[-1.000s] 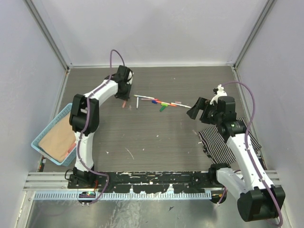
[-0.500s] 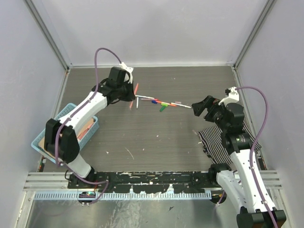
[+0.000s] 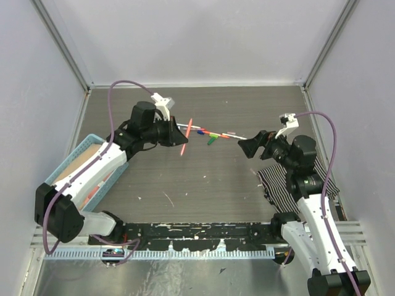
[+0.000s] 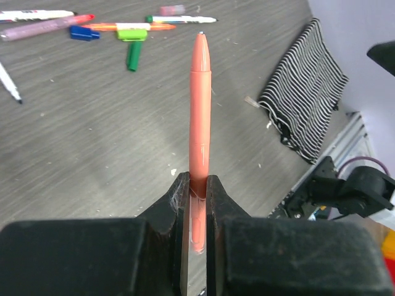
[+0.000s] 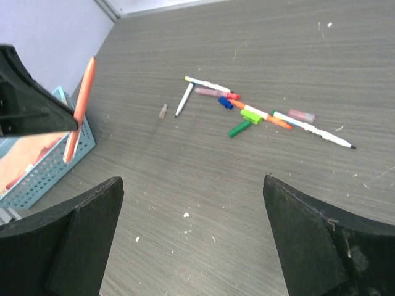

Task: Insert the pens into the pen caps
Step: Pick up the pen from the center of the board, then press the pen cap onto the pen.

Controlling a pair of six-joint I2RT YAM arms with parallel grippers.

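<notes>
The orange pen (image 4: 199, 123) is smooth glossy plastic, the desk (image 4: 80, 160) matt grey wood-grain, the striped cloth (image 4: 302, 105) softly woven.

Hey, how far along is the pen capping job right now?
Done: nothing I can confirm; the green cap and blue cap lie loose among the other pens. In hand: the left gripper holds the orange pen above the table; the right gripper is open and empty. Left: fetch a cap, join them, then the other pens.
</notes>
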